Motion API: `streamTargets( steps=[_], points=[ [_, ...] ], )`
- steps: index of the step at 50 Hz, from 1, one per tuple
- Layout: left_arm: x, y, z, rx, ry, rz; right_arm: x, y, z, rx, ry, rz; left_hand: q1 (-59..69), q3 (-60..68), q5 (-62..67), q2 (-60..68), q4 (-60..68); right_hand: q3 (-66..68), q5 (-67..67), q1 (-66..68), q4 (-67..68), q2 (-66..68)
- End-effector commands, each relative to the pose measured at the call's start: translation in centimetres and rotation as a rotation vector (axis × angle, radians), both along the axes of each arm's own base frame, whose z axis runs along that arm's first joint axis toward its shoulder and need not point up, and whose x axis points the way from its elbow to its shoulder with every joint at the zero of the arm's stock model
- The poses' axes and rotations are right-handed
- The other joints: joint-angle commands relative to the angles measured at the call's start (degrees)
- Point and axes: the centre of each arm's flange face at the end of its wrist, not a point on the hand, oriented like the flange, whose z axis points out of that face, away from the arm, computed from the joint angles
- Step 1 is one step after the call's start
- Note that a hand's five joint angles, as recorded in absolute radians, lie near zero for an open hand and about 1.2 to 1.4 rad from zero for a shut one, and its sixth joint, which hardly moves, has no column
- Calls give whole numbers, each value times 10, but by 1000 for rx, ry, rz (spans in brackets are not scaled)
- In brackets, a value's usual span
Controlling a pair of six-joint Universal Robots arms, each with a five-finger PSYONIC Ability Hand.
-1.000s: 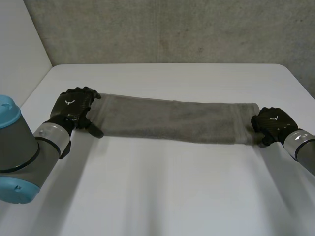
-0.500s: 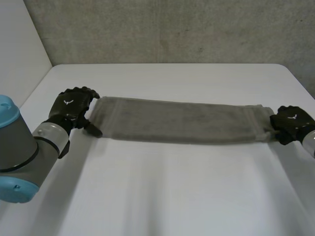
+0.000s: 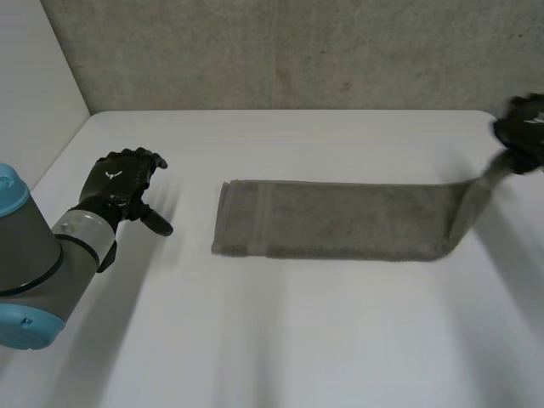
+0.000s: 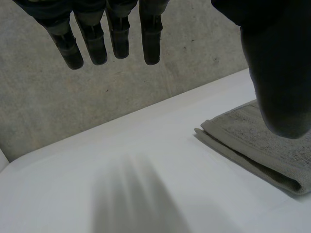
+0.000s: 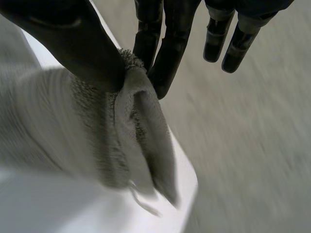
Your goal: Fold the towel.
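Observation:
A grey towel (image 3: 340, 219), folded into a long strip, lies across the middle of the white table (image 3: 280, 340). Its right end rises off the table toward my right hand (image 3: 525, 127), which is lifted at the far right. In the right wrist view that hand (image 5: 160, 43) pinches the towel's end (image 5: 129, 121) between thumb and fingers. My left hand (image 3: 119, 183) rests at the left, apart from the towel, open and empty. From the left wrist, the left hand's fingers (image 4: 97, 39) hang free, and the towel's left end (image 4: 252, 145) lies beyond the thumb.
A grey concrete wall (image 3: 280, 51) runs behind the table's far edge. A white panel (image 3: 34, 85) stands at the left. The table's right corner (image 5: 187, 184) lies just under the lifted towel end. Bare table spreads in front of the towel.
My right hand has pulled the towel's right end rightward and up, dragging the whole strip to the right. The left end has slid out of my left hand, which stays in place.

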Motion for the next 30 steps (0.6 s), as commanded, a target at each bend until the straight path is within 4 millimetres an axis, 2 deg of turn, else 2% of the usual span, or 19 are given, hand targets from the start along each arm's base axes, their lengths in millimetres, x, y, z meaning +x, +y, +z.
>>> streamTargets(
  steps=[1,2,3,4,5,7,8,10,11,13,16,18,19,25,26,27,28,29,30],
  points=[
    [1,0,0,0,0,3,116,50,15,-22,-62,274,-130,-28,-33,-37,-32,-7,41,68,-33,44],
    [1,0,0,0,0,3,139,62,16,-27,-83,327,-130,-28,-33,-37,-32,-7,41,68,-33,44],
    [1,0,0,-1,0,4,139,63,16,-27,-83,328,-130,-28,-33,-37,-32,-7,41,68,-33,44],
    [2,-1,1,-4,1,7,167,76,16,-38,-110,382,-130,-28,-33,-37,-32,-7,41,68,-33,44],
    [2,-1,1,-4,1,7,167,76,16,-38,-110,382,-130,-28,-33,-37,-32,-7,41,68,-33,44],
    [4,-3,1,-9,1,18,216,102,13,-76,-155,462,-130,-28,-33,-37,-32,-7,41,68,-33,44],
    [4,-3,1,-9,1,18,216,102,13,-76,-155,462,-130,-28,-33,-37,-32,-7,41,68,-33,44],
    [6,-4,2,-10,3,23,255,124,8,-108,-175,528,-130,-28,-33,-37,-32,-7,41,68,-33,44],
    [6,-5,2,-11,3,26,255,124,8,-108,-175,528,-130,-28,-33,-37,-32,-7,41,68,-33,44],
    [8,-6,2,-15,3,30,285,143,-1,-116,-185,584,-130,-28,-33,-37,-32,-7,41,68,-33,44],
    [11,-9,3,-16,4,44,295,151,-7,-113,-186,607,-130,-28,-33,-37,-32,-7,41,68,-33,44],
    [14,-11,4,-20,5,52,311,167,-20,-94,-183,659,-130,-28,-33,-37,-32,-7,41,68,-33,44],
    [14,-11,4,-20,5,52,311,167,-20,-94,-183,660,-130,-28,-33,-37,-32,-7,41,68,-33,44],
    [17,-14,7,-31,7,63,328,190,-53,-29,-159,715,-130,-28,-33,-37,-32,-7,41,68,-33,44],
    [17,-14,7,-31,8,63,330,194,-62,-9,-147,713,-130,-28,-33,-37,-32,-7,-27,1,-33,-24],
    [17,-14,7,-31,8,63,330,194,-62,-9,-147,713,-130,-28,-33,-37,-32,-7,-28,0,-33,-25],
    [18,-14,7,-29,7,64,330,195,-70,8,-133,710,-130,-28,-33,-37,-32,-7,-442,-415,-33,-439],
    [18,-14,7,-29,7,64,329,196,-74,19,-121,697,-130,-28,-33,-37,-32,-7,-659,-728,-33,-753],
    [18,-14,7,-29,7,64,329,196,-74,19,-121,697,-130,-28,-33,-37,-32,-7,-659,-732,-33,-756]
  ],
)
